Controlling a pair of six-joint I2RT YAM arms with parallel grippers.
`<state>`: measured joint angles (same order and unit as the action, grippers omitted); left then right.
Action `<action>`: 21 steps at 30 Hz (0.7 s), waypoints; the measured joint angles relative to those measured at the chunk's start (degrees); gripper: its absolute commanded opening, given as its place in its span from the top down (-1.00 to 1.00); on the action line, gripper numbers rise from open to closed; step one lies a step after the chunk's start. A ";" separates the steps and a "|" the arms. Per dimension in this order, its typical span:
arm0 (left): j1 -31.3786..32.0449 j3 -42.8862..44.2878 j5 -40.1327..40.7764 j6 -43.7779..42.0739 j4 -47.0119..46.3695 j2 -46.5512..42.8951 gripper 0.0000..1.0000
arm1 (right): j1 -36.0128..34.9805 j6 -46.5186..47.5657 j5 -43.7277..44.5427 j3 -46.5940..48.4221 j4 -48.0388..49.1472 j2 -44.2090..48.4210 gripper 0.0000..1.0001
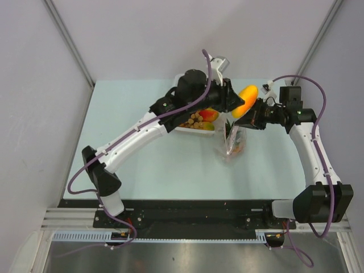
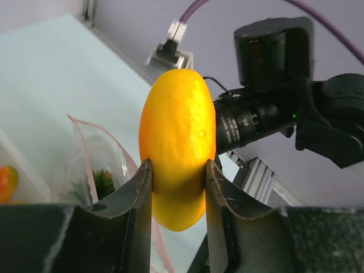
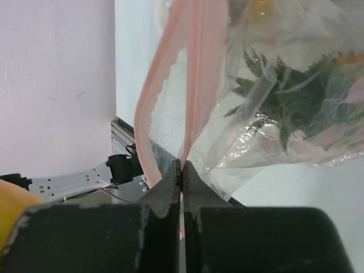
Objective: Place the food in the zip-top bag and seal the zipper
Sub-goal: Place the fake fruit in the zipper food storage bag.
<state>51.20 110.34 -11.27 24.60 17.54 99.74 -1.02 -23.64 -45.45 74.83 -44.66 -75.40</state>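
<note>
At the near edge both arms start from their bases. The left arm (image 1: 136, 136) slants far to the right across the table (image 1: 142, 170), and the right arm (image 1: 313, 153) bends up and then left. Nearest of the task's things is the bag (image 1: 229, 145), right of the table's middle. Its clear crinkled body sags toward the near side, with a green top (image 3: 278, 108) and some orange showing through the plastic. Whether its bottom rests on the table I cannot tell. Its mouth is raised at the far end, where the right gripper (image 3: 182, 169) is closed tight on the zipper (image 3: 199, 74), jaws pressed flat together with the pink strip pinched between them. The strip's other side bows away from the pinched one, so the mouth gapes. Just left of the bag and a little farther off, the white tray (image 1: 196, 133) lies partly under the left arm and holds a brown bunch (image 1: 196, 119) and a red-yellow piece (image 1: 209, 115). Farther still, the left gripper (image 2: 179, 166) is clamped on the mango (image 2: 177, 131), its jaws squeezing the lower half so the yellow fruit stands up out of them. The mango is in the air just beyond the bag's mouth and just beside the right gripper, not yet inside the bag
</note>
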 measured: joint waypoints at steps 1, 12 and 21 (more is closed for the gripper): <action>0.94 -0.13 1.70 1.46 0.72 0.57 1.00 | 0.15 -0.15 0.00 -0.44 -0.02 0.00 1.00; 2.99 -8.07 14.05 7.89 9.81 1.55 1.00 | 4.39 -0.35 0.52 -3.23 -0.74 2.75 1.00; 3.06 -8.37 17.07 2.14 14.99 1.55 -0.36 | 4.74 -3.26 -3.15 -4.15 1.25 5.14 1.00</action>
<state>54.26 101.97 5.80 26.74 32.53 101.30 3.73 -26.89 -48.60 70.67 -43.42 -70.26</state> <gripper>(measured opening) 0.446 0.010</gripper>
